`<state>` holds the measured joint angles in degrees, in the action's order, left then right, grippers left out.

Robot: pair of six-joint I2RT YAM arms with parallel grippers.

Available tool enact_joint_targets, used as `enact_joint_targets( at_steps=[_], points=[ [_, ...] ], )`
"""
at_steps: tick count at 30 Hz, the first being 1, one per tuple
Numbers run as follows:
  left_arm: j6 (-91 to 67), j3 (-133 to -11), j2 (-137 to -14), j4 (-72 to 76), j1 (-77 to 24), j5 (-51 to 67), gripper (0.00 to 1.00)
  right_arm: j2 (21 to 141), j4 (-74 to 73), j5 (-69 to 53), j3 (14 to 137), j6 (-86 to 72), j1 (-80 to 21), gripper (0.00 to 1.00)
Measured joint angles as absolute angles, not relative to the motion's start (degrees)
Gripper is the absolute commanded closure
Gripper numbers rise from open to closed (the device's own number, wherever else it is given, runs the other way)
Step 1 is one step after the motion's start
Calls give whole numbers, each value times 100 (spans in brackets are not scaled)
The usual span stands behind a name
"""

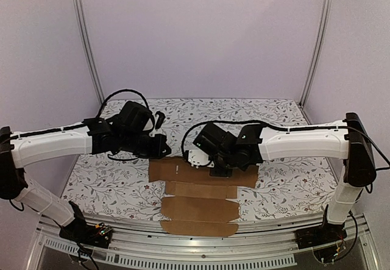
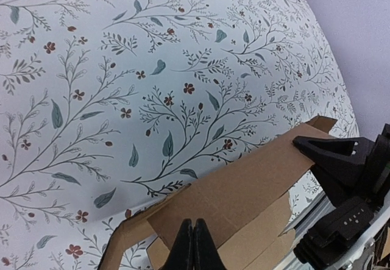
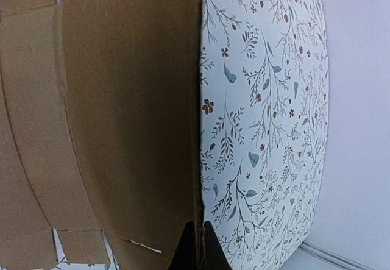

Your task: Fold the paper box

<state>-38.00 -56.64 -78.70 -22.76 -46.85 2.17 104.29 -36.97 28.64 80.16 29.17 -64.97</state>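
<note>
- The paper box is a flat brown die-cut sheet lying on the tabletop. Its panels are stacked towards the robot, and its far strip is lifted off the surface.
- The left gripper is clenched at the far left corner of the paper box. In the left wrist view its fingertips appear to pinch the raised strip.
- The right gripper is clenched on the far edge of the paper box, to the right of the middle. The right wrist view shows its fingertips meeting on that edge.
- The step in hand looks like folding the far strip over along its crease.
- To do it well, both grippers should rise and swing towards the robot together, so that the strip turns on one straight line and does not twist.
- Both pinches sit on the very edge of the paper box, so a slow arc would help stop the thin card slipping out or buckling between them.
- The panels of the paper box nearer the robot are unweighted and could slide, so a low lift is safer.
- Around the paper box the tabletop is covered in white cloth printed with leafy sprigs.
- Beyond the paper box stand pale lilac walls and metal posts. A metal rail runs just on its near side.
</note>
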Motion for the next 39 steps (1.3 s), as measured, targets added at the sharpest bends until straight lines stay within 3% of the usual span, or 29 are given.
enact_joint_targets(
  at_steps=[19,39],
  points=[
    [-3787,-5701,-8204,-2252,-4779,554,100,10418,-3481,2873,8016,2641,-6525,100],
    [-4386,-5437,-8263,-1179,-4847,672,100,10228,-3398,2766,7979,2141,-6611,100]
  ],
)
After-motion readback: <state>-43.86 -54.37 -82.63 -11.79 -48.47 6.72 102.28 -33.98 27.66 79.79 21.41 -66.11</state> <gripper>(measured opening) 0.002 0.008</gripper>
